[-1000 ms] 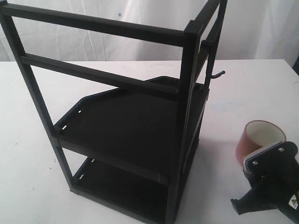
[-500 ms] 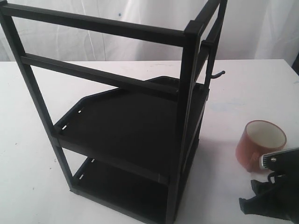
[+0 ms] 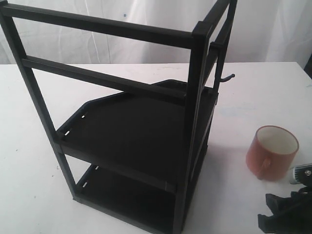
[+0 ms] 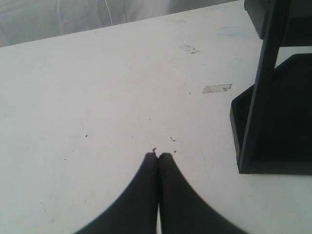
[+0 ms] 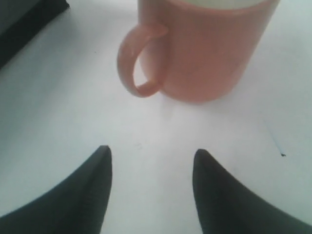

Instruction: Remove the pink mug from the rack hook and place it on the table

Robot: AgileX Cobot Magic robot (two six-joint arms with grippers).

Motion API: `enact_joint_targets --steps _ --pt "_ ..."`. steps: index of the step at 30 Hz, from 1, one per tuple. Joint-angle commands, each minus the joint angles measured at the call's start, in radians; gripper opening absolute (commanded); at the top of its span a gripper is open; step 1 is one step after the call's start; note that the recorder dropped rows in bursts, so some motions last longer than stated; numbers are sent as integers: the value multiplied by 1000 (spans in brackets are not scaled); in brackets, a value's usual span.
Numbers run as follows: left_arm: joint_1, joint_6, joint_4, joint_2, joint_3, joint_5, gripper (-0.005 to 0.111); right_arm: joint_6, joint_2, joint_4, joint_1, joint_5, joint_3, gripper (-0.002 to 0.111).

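Note:
The pink mug (image 3: 271, 152) stands upright on the white table (image 3: 253, 102), right of the rack (image 3: 141, 131), its white inside facing up. In the right wrist view the pink mug (image 5: 209, 48) shows its loop handle, a short way beyond my open right gripper (image 5: 152, 155), which holds nothing. In the exterior view the right gripper (image 3: 287, 214) sits at the bottom right corner, just in front of the mug and apart from it. The rack hook (image 3: 226, 78) sticks out bare from the upright post. My left gripper (image 4: 158, 156) is shut and empty over bare table.
The rack's lower tray corner and a post (image 4: 265, 97) stand close beside the left gripper. A scrap of tape (image 4: 217, 88) and small specks lie on the table. A white curtain (image 3: 146, 14) hangs behind the table.
My right gripper has let go of the mug and drawn back toward the bottom right corner. The mug stays standing on the table. The rack has not moved.

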Motion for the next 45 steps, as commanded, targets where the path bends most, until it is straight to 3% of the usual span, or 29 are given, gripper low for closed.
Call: enact_joint_targets --steps 1,11,19,33,38,45 --pt "2 -2 -6 -5 5 -1 0 14 -142 2 -2 95 6 39" --pt "2 -2 -6 -5 5 -1 0 53 -505 -5 -2 247 6 0" --pt "2 -2 -6 -5 5 -1 0 58 -697 9 -2 158 3 0" --pt "2 -2 -6 -5 5 -1 0 75 -713 9 -2 152 3 0" --pt "2 -2 -6 -5 5 -1 0 -11 -849 -5 -28 258 6 0" --pt "2 -2 -6 -5 5 -1 0 -156 -1065 -6 -140 527 6 0"
